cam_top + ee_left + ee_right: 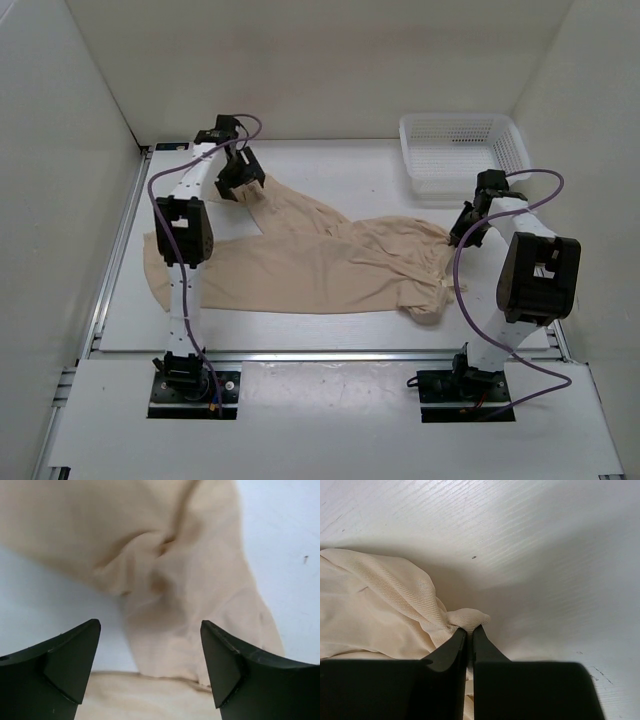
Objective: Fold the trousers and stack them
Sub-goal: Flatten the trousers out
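While the trousers [310, 255] lie spread on the table [330, 165], their long axis running leftward from the basket [465, 150], the right gripper [470, 628] stands just in front of the basket, its jaws pressed together on a fold of the waist end. The left gripper [150, 627] hangs with jaws wide apart over a leg end, far left of the basket, so I judge it the nearer arm there.

Part of trousers [320, 262] hidden behind left arm [182, 240]; wrist views cropped
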Robot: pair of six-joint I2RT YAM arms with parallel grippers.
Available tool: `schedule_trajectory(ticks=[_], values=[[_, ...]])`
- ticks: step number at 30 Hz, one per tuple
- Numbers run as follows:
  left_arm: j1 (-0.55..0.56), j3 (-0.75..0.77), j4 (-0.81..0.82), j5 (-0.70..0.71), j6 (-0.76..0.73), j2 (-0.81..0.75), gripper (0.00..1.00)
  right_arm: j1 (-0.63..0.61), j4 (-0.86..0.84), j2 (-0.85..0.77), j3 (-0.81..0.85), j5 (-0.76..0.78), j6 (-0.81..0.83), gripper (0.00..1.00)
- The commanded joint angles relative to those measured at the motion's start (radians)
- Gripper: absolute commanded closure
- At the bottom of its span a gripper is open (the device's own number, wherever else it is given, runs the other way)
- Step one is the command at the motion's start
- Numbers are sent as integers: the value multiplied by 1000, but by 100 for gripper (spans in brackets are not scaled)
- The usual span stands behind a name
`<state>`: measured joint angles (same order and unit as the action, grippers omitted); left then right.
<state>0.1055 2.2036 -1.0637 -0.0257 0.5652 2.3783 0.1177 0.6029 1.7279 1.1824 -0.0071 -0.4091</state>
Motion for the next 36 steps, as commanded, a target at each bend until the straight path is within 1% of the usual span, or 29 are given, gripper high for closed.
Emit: schedule_trajectory(ticks=[1,2,3,4,5,6,8,10,13,14,15,17,18,19,20,21,22,23,24,26,27,28,30,31,32,33,34,35,36], values=[[60,166,-91,46,-11,126,9,3,5,-13,11,-22,9,100],[60,201,-103,55,4,145,20,3,5,-22,11,-22,9,100],[60,202,-104,55,4,145,26,3,5,-22,11,-22,9,100],[60,182,-85,55,4,145,34,3,5,-22,11,-22,9,100],[60,162,-73,69,4,128,44,3,14,-22,11,-22,9,100],[60,115,-61,69,13,112,66,3,14,-33,11,-22,9,100],[60,79,-47,69,13,62,90,13,14,-33,11,-22,9,100],[60,55,-61,78,22,14,90,22,14,-42,11,-22,0,100],[60,-42,-61,116,22,-94,90,33,14,-53,11,-22,0,100],[60,-106,-52,150,9,-125,90,33,14,-53,11,-22,0,100],[60,-146,-51,167,9,-190,90,45,14,-63,11,-22,0,100],[50,-240,-51,188,-4,-264,90,54,14,-77,11,-13,0,100],[49,-345,-51,188,-17,-301,90,65,14,-94,11,-13,0,100],[49,-399,-39,188,-27,-377,90,65,14,-114,2,-4,0,100],[49,-451,-39,188,-27,-416,90,65,14,-123,2,-4,9,100],[63,-552,-30,163,-27,-454,90,65,14,-143,2,10,9,100],[72,-597,-12,146,-27,-523,88,74,14,-143,-9,24,9,100],[72,-640,-1,123,-27,-554,80,74,14,-157,-9,24,9,100],[72,-689,8,69,-39,-576,54,74,14,-157,-9,24,9,100],[72,-690,8,58,-57,-590,21,74,23,-157,-18,24,18,100],[47,-620,-14,75,-68,-590,9,74,23,-157,-18,24,18,100],[30,-576,-30,85,-68,-553,3,74,23,-157,-18,24,18,100],[-15,-480,-54,118,-77,-503,3,74,23,-157,-18,24,18,100],[-24,-376,-73,134,-77,-473,8,74,23,-157,-18,24,18,100],[-33,-258,-103,148,-77,-359,26,74,23,-157,-18,24,18,100],[-33,-199,-119,159,-77,-316,58,74,23,-157,-18,24,18,100],[-33,-80,-133,159,-77,-268,69,74,23,-157,-18,24,18,100],[-33,-23,-157,159,-77,-181,80,74,23,-157,-18,24,18,100],[-33,32,-172,159,-77,-136,90,74,23,-157,-27,12,18,100]])
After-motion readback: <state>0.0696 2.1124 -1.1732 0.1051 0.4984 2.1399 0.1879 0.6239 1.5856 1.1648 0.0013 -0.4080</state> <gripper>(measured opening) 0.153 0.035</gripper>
